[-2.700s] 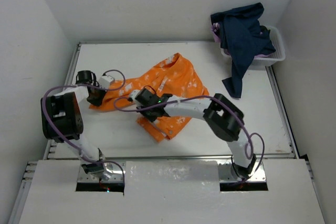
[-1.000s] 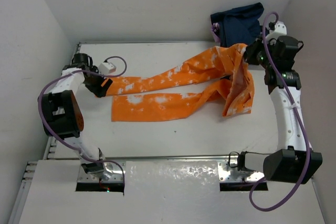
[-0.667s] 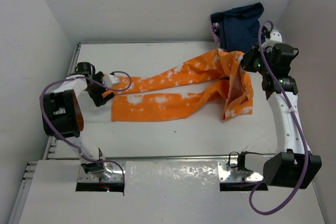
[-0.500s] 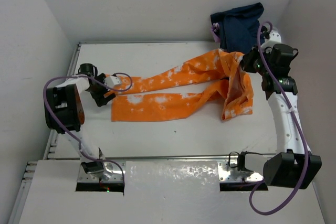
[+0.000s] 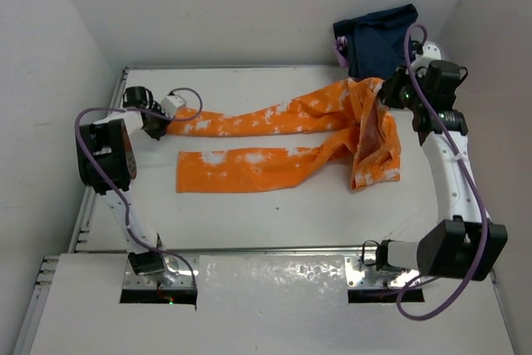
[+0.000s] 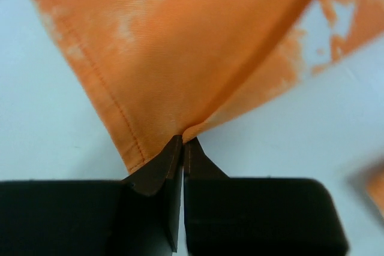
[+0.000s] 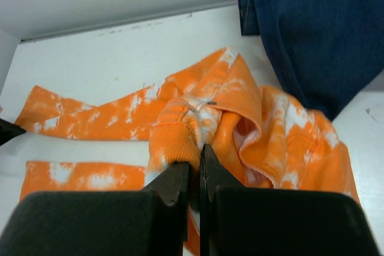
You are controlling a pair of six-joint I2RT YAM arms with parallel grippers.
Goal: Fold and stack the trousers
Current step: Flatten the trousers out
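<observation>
The orange tie-dye trousers (image 5: 274, 135) lie stretched across the table, legs pointing left and waist bunched at the right. My left gripper (image 5: 158, 125) is shut on the hem of the far leg (image 6: 150, 76) at the table's far left. My right gripper (image 5: 384, 96) is shut on the ribbed waistband (image 7: 177, 139) and holds it lifted at the far right, so the waist cloth hangs down in folds. The near leg (image 5: 241, 170) lies flat and free on the table.
A dark blue garment (image 5: 378, 35) is heaped at the far right corner, just behind my right gripper; it also shows in the right wrist view (image 7: 312, 28). White walls close in the table at the left, back and right.
My left gripper has pulled the far leg's hem farther back, stretching that leg straighter. My right gripper has moved up and across to the far right holding the waistband.
</observation>
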